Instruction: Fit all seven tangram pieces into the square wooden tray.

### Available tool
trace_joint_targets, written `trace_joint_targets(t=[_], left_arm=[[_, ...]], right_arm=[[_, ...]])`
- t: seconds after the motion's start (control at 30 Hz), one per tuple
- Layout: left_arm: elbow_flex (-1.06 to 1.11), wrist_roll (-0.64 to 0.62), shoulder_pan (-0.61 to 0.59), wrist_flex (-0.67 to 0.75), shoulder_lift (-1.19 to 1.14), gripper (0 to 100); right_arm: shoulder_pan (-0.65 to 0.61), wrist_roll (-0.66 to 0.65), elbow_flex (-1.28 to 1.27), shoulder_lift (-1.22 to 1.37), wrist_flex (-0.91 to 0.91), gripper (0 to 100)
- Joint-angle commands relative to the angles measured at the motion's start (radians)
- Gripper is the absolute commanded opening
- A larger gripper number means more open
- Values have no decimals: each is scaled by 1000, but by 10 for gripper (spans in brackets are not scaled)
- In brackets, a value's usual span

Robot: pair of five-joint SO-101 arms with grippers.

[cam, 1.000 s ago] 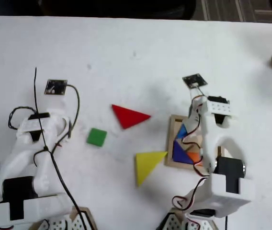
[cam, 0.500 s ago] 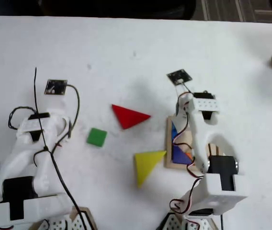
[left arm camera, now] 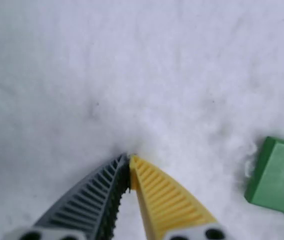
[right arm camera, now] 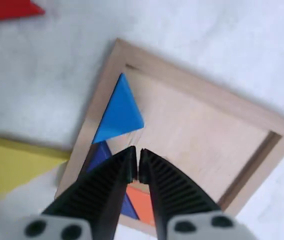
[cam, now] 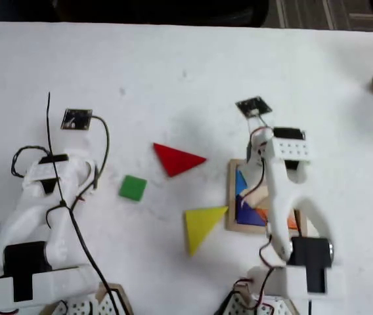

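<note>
Right gripper (right arm camera: 136, 155) closed, empty, held over tray (right arm camera: 192, 82) on desk's right half; yellow triangle (cam: 201, 224) laid just beside tray's edge facing left arm, long side diagonal, nearest right arm; left gripper (left arm camera: 129, 160) closed, near green square (left arm camera: 277, 175); bare tray floor revealed by right wrist view, covered by arm in high view.

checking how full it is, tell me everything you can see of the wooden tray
The wooden tray is square, pale wood with a raised rim, lying flat on the white table. A light blue triangle, a dark blue piece and an orange piece sit along one side; the rest of its floor is bare. The right gripper hangs shut over those pieces. The yellow triangle points at its rim from outside.
</note>
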State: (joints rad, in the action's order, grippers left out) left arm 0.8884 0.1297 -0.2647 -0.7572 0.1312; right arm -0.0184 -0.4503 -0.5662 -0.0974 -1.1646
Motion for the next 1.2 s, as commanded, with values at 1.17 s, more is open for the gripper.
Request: trace_joint_targets(t=[1.17], left_arm=[[-51, 9, -8, 23, -2, 27]], right_arm=[[18, -8, -262, -217, 107, 18]])
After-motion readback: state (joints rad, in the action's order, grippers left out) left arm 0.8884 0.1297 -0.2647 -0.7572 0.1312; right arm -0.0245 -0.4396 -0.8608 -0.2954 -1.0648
